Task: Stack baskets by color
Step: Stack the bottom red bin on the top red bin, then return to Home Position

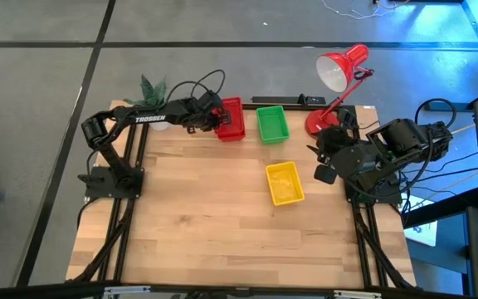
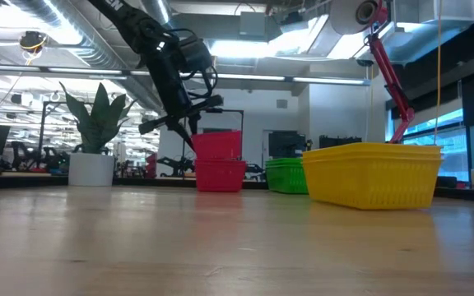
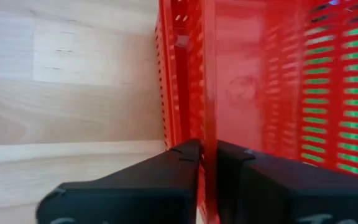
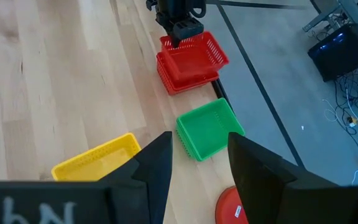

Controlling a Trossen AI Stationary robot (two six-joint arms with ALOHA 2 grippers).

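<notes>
We see left gripper (image 3: 207, 163) pinching top red basket (image 4: 194, 53) rim; light, stiff mesh; thin wall best hold. Right gripper (image 4: 199, 155) spread, waiting.

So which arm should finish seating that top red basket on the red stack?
Left. The left gripper is pinching the top red basket's wall, which sits tilted on the red stack. The right gripper hangs open near the red lamp's base, holding nothing and farther off.

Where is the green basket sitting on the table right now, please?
In the high view the green basket sits at the table's far edge, between the red baskets held by the left gripper and the red desk lamp.
</notes>
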